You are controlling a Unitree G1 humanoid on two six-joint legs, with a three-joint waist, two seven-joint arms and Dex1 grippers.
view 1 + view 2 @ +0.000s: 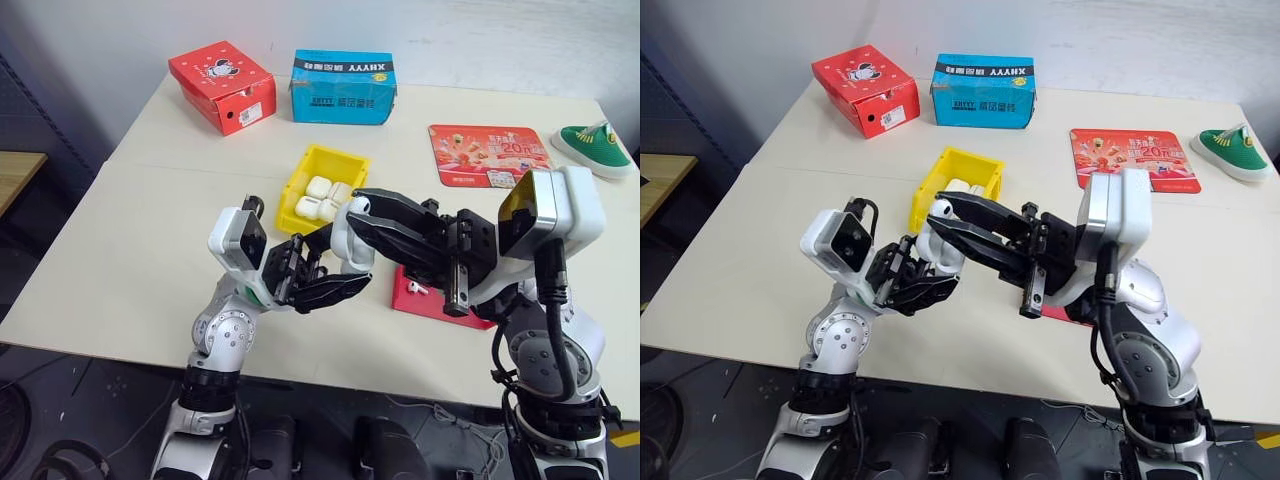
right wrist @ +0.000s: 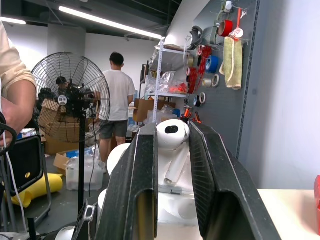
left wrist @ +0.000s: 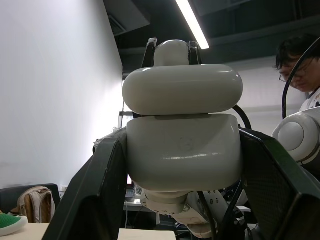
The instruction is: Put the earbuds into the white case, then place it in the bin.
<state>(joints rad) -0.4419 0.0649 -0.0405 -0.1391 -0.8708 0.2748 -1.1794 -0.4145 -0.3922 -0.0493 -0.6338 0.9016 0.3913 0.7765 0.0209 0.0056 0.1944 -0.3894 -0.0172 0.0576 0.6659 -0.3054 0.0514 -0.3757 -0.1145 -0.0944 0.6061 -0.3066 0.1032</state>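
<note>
My left gripper (image 1: 340, 268) is shut on the white case (image 1: 352, 240), holding it up above the table's front part. The left wrist view shows the case (image 3: 182, 150) between the black fingers with its lid (image 3: 182, 89) hinged up a little. My right gripper (image 1: 360, 203) comes in from the right, shut on one of the earbuds (image 2: 172, 134), just above the case. A second earbud (image 1: 416, 288) lies on the red tray (image 1: 432, 303). The yellow bin (image 1: 345, 157) stands behind the grippers with several white cases (image 1: 320, 198) inside.
At the back of the table are a red box (image 1: 222, 88) and a blue box (image 1: 343, 87). A red mat (image 1: 488, 155) and a green shoe (image 1: 595, 148) lie at the back right. People are elsewhere in the room.
</note>
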